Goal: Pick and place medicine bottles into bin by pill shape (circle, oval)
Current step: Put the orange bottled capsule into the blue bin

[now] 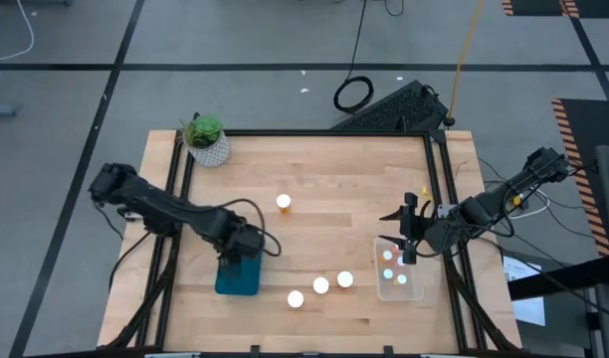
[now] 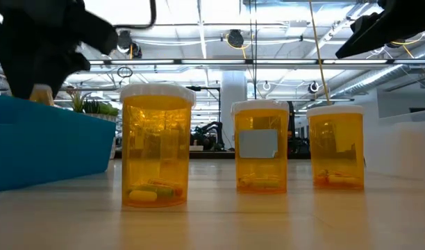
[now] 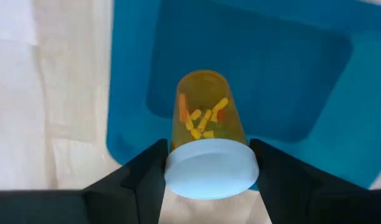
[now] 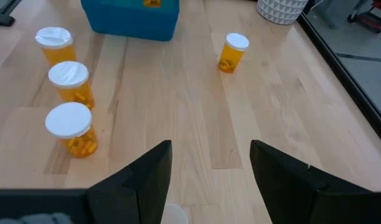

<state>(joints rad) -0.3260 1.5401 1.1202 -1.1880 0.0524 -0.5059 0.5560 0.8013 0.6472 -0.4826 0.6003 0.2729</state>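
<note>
One bottle [image 3: 208, 134] between left claw [image 3: 209, 171] fingers

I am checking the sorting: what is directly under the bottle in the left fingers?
The blue bin lies under the held bottle, with its floor bare where visible. The bottle hides part of the floor.

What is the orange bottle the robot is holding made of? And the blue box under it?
The medicine bottle looks like see-through orange plastic, since its pills show inside; its cap looks matte white plastic. The blue bin seems smooth, moulded plastic with rounded corners. The left gripper holds the bottle.
</note>
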